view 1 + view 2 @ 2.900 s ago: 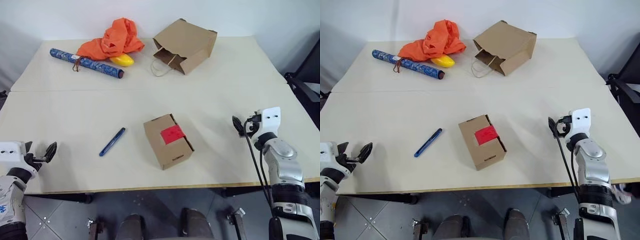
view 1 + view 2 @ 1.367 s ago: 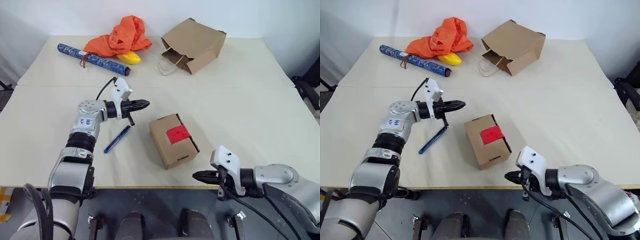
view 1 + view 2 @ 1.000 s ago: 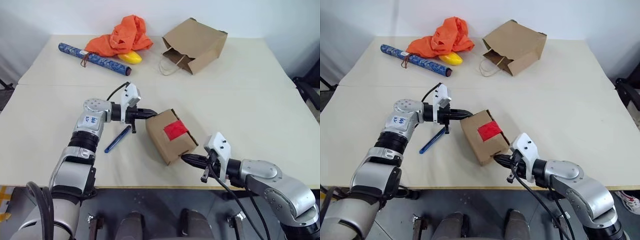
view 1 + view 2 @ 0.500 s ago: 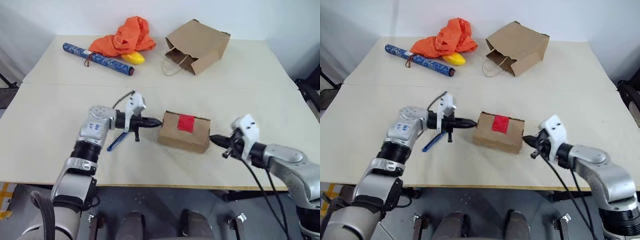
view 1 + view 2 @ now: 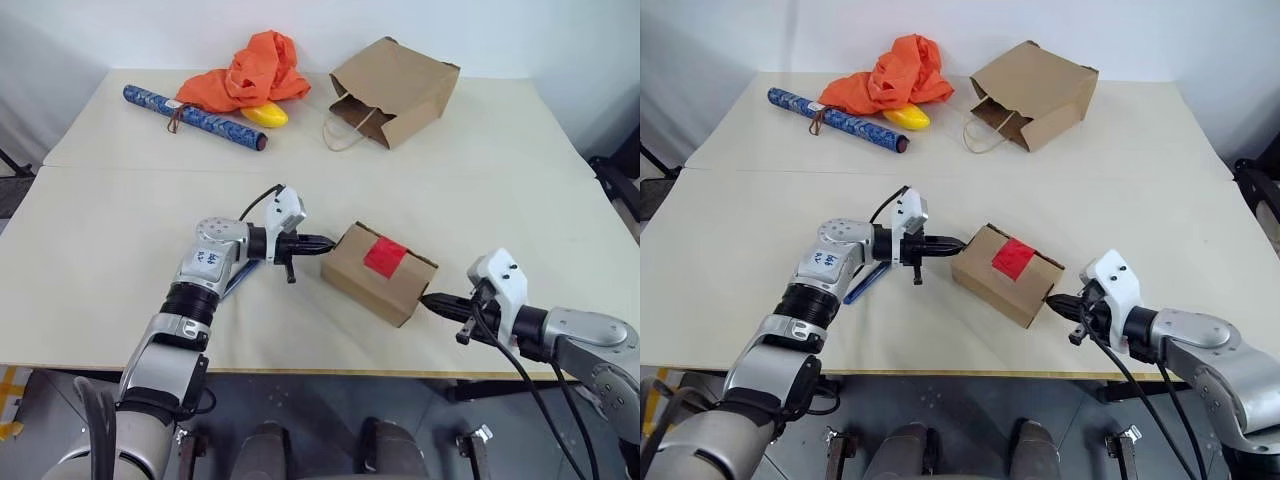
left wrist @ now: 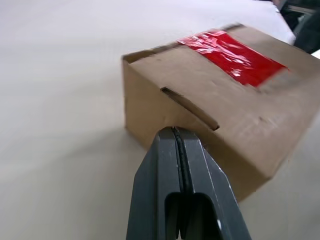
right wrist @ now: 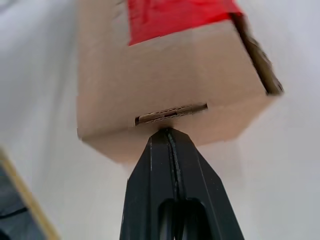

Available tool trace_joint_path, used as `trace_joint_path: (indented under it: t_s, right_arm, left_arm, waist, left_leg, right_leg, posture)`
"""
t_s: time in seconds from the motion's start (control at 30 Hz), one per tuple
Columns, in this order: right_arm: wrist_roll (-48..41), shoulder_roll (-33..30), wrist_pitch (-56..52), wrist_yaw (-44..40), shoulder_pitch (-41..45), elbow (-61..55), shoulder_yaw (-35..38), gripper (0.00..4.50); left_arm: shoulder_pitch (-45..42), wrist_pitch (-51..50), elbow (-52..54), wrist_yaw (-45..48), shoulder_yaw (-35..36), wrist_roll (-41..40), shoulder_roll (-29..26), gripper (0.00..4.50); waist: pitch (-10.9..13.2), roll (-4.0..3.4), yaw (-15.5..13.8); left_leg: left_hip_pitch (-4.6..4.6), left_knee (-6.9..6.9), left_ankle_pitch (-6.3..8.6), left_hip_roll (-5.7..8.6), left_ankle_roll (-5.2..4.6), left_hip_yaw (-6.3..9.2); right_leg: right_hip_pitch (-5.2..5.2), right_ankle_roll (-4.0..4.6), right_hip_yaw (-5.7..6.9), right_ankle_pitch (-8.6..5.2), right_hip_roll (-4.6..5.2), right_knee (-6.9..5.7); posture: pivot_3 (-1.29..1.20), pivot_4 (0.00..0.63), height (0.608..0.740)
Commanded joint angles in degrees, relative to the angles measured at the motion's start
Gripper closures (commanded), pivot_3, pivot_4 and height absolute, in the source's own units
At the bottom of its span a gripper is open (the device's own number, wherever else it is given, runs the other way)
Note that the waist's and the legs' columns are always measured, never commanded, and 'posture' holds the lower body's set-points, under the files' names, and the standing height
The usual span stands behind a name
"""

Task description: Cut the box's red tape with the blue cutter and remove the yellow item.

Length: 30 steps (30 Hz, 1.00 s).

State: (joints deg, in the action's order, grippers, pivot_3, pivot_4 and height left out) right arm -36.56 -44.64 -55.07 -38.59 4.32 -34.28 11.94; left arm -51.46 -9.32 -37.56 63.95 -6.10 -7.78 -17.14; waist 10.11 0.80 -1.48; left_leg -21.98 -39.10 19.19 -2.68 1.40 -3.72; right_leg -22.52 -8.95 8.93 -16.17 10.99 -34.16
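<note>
Box (image 5: 380, 272) centre frame, red tape (image 5: 385, 257) on top | left gripper (image 6: 173, 131) shut, empty, tip at box end | right gripper (image 7: 167, 131) shut, empty, seemingly touching opposite end; wrist views show slots | blue cutter (image 5: 866, 281) mostly hidden behind left arm

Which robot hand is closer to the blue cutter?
The left. The left end effector is shut against the box, with the blue cutter lying beside its forearm. The right end effector presses the box's far side.

Box (image 5: 380, 272) mid-table between both arms; cutter (image 5: 866, 281) left of it; bag (image 5: 395, 90) behind.
</note>
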Motion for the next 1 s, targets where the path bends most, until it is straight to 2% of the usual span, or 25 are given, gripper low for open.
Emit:
trace_joint_path:
  t_s: [0.03, 0.3, 0.6, 0.63, 0.73, 0.83, 1.0]
  right_arm:
    - [-1.15, -1.15, 0.75, -0.57, 0.41, -2.93, 0.2, 4.5]
    - [-0.85, -2.33, 0.87, -0.37, -2.39, -3.7, 2.46, 4.5]
    - [4.69, -4.99, 8.83, -3.58, -9.16, 6.49, 7.38, 4.5]
    - [5.34, -5.31, 9.81, -3.71, -8.9, 7.74, 7.56, 4.5]
    - [7.82, -3.9, 14.02, -0.88, -4.68, 13.56, 8.98, 3.92]
    - [8.19, -1.5, 19.84, -0.57, -0.43, 19.18, 10.72, 2.89]
    - [8.44, -1.91, 25.67, -5.54, 4.03, 23.61, 8.74, 1.16]
  left_arm:
    - [-2.2, 1.46, -1.01, 0.46, 0.22, -1.16, 2.06, 4.48]
    - [-2.93, 2.6, -3.46, 1.25, 0.45, -0.61, 2.04, 4.48]
    - [-4.83, 4.72, -6.35, -0.13, 4.1, -0.82, -4.26, 4.48]
    - [-4.69, 4.57, -5.87, 0.07, 4.36, -0.92, -5.19, 4.31]
    - [-2.59, -0.09, -1.18, 0.67, 5.64, -2.02, -9.02, 3.6]
    - [3.45, -8.27, 9.79, 0.25, 9.11, -5.77, -14.11, 2.68]
    - [12.43, -19.58, 22.48, -0.37, 14.94, -11.74, -21.76, 1.14]
  waist:
    - [0.0, 0.0, 0.01]
    - [0.0, 0.0, -0.03]
    - [0.0, 0.0, 0.17]
    - [0.0, 0.0, 0.2]
    - [0.0, -0.01, 0.29]
    - [-0.01, -0.03, 0.95]
    - [0.01, -0.08, 1.44]
  left_leg:
    - [0.0, 0.0, 0.0, 0.0, 0.0, 0.0]
    - [-0.01, 0.0, 0.01, 0.0, -0.01, 0.0]
    - [-0.04, -0.01, 0.02, 0.0, -0.03, 0.0]
    - [-0.04, -0.01, 0.02, 0.0, -0.03, 0.0]
    - [-0.04, -0.02, 0.02, 0.0, -0.03, 0.0]
    - [-0.02, -0.01, 0.01, 0.0, -0.02, 0.0]
    - [0.01, 0.04, 0.02, -0.06, 0.0, 0.03]
  right_leg:
    - [0.0, 0.0, 0.0, 0.0, 0.0, 0.0]
    - [0.0, 0.0, 0.01, 0.0, 0.0, 0.01]
    - [-0.03, -0.01, 0.01, 0.01, 0.0, 0.01]
    - [-0.04, -0.01, 0.02, 0.01, 0.0, -0.01]
    - [-0.05, -0.01, 0.01, 0.01, 0.0, 0.0]
    - [-0.06, -0.01, -0.01, 0.01, 0.0, -0.03]
    - [-0.07, -0.04, 0.04, 0.02, 0.0, -0.2]
  posture:
    - [0.0, 0.15, 0.74]
    - [0.0, 0.15, 0.74]
    - [0.0, 0.15, 0.74]
    - [0.0, 0.15, 0.74]
    - [0.0, 0.15, 0.74]
    - [0.0, 0.15, 0.74]
    - [0.0, 0.15, 0.74]
